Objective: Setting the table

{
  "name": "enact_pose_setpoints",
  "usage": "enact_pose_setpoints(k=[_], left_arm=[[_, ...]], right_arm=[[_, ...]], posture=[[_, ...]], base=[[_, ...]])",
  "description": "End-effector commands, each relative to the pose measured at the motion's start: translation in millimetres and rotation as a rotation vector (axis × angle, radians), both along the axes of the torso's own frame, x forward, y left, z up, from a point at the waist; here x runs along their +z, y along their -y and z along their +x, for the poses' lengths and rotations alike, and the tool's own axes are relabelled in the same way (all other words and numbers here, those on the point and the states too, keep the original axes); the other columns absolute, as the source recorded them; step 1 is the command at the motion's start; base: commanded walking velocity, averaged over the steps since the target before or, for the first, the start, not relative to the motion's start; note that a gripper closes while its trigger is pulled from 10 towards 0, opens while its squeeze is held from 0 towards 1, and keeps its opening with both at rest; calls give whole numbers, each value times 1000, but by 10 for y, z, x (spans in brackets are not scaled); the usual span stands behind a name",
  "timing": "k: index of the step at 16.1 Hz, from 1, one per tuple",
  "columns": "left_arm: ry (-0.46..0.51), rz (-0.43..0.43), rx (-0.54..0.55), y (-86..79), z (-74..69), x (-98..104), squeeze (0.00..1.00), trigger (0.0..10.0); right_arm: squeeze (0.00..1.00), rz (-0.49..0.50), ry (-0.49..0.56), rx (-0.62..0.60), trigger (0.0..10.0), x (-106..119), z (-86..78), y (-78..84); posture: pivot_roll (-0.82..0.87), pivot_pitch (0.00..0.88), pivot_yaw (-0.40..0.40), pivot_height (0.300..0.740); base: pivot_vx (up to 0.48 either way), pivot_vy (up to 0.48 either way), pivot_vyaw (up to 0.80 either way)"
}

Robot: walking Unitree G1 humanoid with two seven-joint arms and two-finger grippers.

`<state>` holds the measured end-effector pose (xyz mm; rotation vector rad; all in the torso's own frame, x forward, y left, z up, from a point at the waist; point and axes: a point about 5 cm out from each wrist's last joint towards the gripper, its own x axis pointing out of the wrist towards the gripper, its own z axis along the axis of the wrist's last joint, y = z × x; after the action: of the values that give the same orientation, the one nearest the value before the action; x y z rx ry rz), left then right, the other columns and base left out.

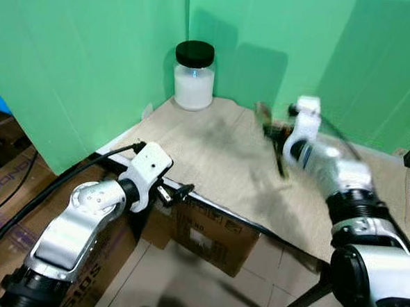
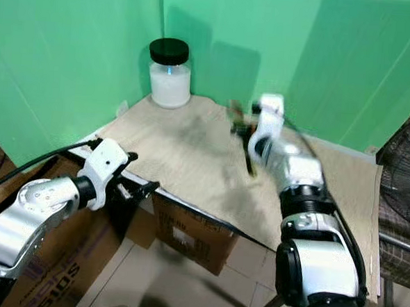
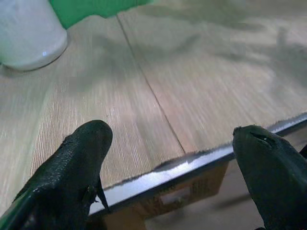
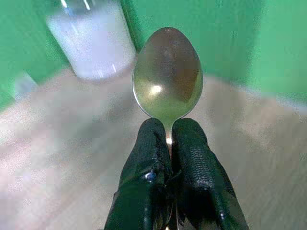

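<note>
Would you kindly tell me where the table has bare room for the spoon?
Most of the table is bare, from the jar in the back corner to the front edge. The right gripper holds the spoon above it.

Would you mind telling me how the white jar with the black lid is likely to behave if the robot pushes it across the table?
The jar looks full of something white, so it is probably heavy for its size. Its broad base suggests sliding on the table rather than tipping. The wall looks like clear glass or plastic, possibly breakable if it falls.
</note>
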<state>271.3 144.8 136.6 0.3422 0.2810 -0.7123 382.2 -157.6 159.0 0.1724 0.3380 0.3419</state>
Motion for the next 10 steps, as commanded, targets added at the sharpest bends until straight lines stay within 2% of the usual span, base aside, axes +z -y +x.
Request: enact_pose_setpoints(k=[1,2,3,4,5,6,7,8,10], left_arm=[[20,3,9,6,11,18,439,10000],[38,-7,13,36,10,38,439,10000],[48,-18,15,57,9,52,439,10000],[77,-31,22,94,10,84,439,10000],[90,-49,33,114,11,104,435,10000],[143,-87,97,157,-10,156,392,10000],[159,-87,110,158,-15,166,357,10000],[157,-101,140,157,-27,167,306,10000],[210,-109,224,119,-50,196,239,10000]], right_arm=[[0,58,28,22,0,59,-84,9],[0,100,73,44,0,129,-193,-1],[0,92,112,54,0,158,-264,-1],[0,62,187,78,118,194,-405,-15],[0,-25,254,65,8863,215,-485,-2],[0,-107,340,55,10000,202,-836,-67],[0,-106,339,43,10000,199,-895,-67],[0,-144,349,20,10000,194,-996,-54],[0,-87,335,-109,10000,155,-1112,7]], posture=[[35,0,-16,740],[36,0,-20,740],[40,0,-27,740],[40,0,-27,740],[40,0,-27,740],[36,0,-24,740],[38,0,-27,740],[40,0,-30,740],[56,0,-36,740]], base=[[0,0,0],[0,0,0],[0,0,0],[0,0,0],[0,0,0],[0,0,0],[0,0,0],[0,0,-775],[0,0,-778]])
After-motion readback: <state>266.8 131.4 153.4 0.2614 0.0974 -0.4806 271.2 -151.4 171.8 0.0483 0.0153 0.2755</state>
